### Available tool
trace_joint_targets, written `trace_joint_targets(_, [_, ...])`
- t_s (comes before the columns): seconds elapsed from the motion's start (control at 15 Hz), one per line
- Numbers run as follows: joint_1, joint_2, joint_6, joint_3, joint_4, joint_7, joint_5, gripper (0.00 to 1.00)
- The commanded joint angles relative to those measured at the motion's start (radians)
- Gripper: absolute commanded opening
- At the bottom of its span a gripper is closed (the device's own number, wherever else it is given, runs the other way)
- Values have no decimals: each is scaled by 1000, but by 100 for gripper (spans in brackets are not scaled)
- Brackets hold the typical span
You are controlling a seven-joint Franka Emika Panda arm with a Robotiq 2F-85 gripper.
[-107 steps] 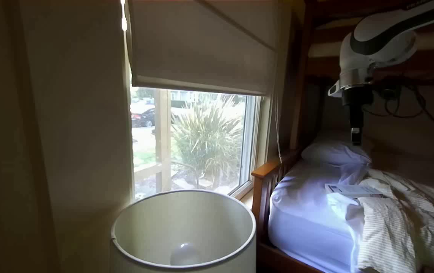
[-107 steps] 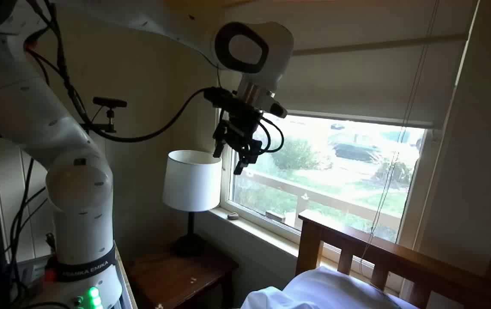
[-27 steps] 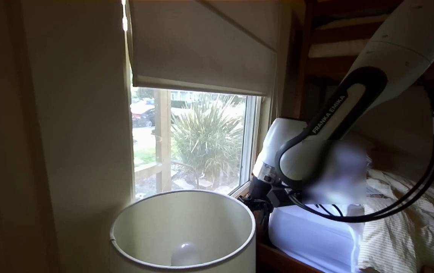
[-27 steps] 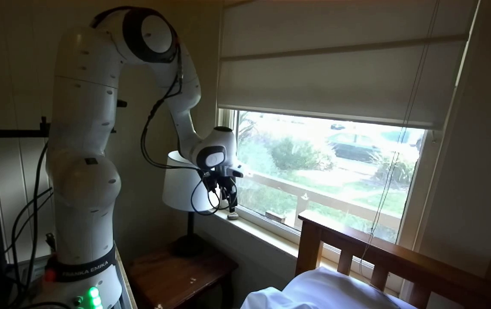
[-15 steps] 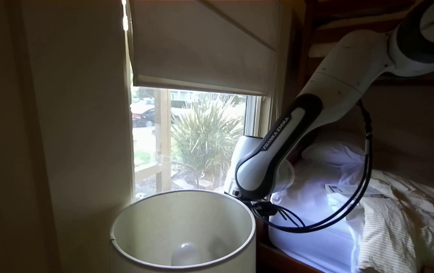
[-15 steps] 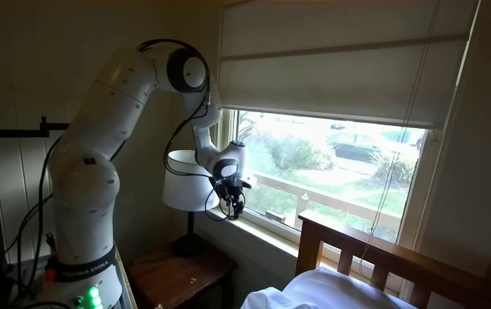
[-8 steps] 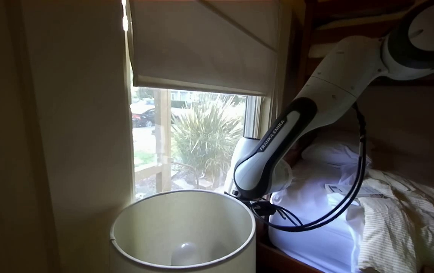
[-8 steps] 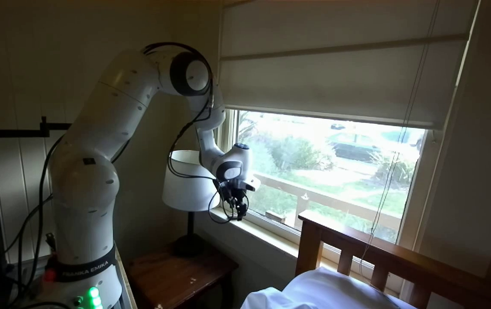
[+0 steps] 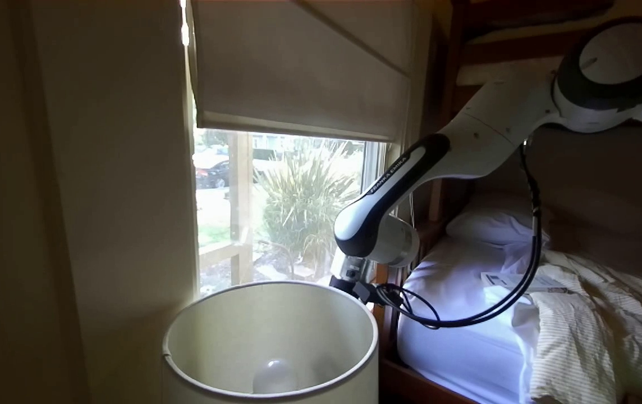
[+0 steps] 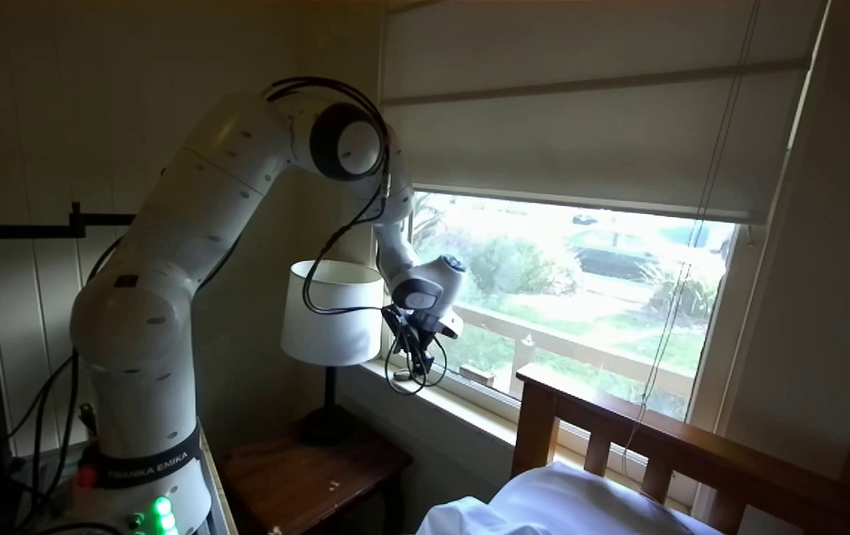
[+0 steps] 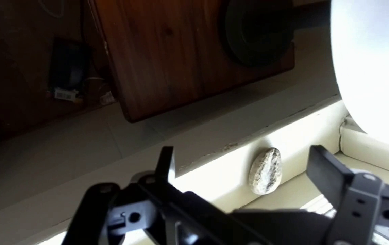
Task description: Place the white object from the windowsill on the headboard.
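The white object is an oval, stone-like piece with grey streaks [image 11: 266, 171], lying on the windowsill [image 11: 211, 178] in the wrist view. It also shows, small and partly behind the gripper, in an exterior view [image 10: 401, 375]. My gripper [image 11: 240, 153] is open and empty, its fingers wide apart, with the white object seen between and beyond them, not touched. In an exterior view the gripper [image 10: 421, 365] is tilted just above the sill, slightly right of the object. The wooden headboard [image 10: 633, 412] stands further right along the window. In the remaining exterior view the lampshade hides the fingers.
A lamp with a white shade [image 10: 332, 316] stands on a wooden side table [image 10: 306, 472], close beside the gripper. The shade [image 11: 374, 68] also looms in the wrist view. The window frame is right behind the sill. A blind cord [image 10: 670, 319] hangs by the headboard. Bedding [image 10: 566, 498] lies below it.
The arm came down from high up to the sill. Over the last second the gripper has shifted right, tilted and risen slightly. The white object stays in place and shows again beside the gripper.
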Motion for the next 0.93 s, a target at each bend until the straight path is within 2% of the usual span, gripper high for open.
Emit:
trace_joint_targets(0.0, [31,1,-19,-37,13,-15,25,100])
trace_joint_targets(0.87, [38,11,-23,-38,20,-14,25,100])
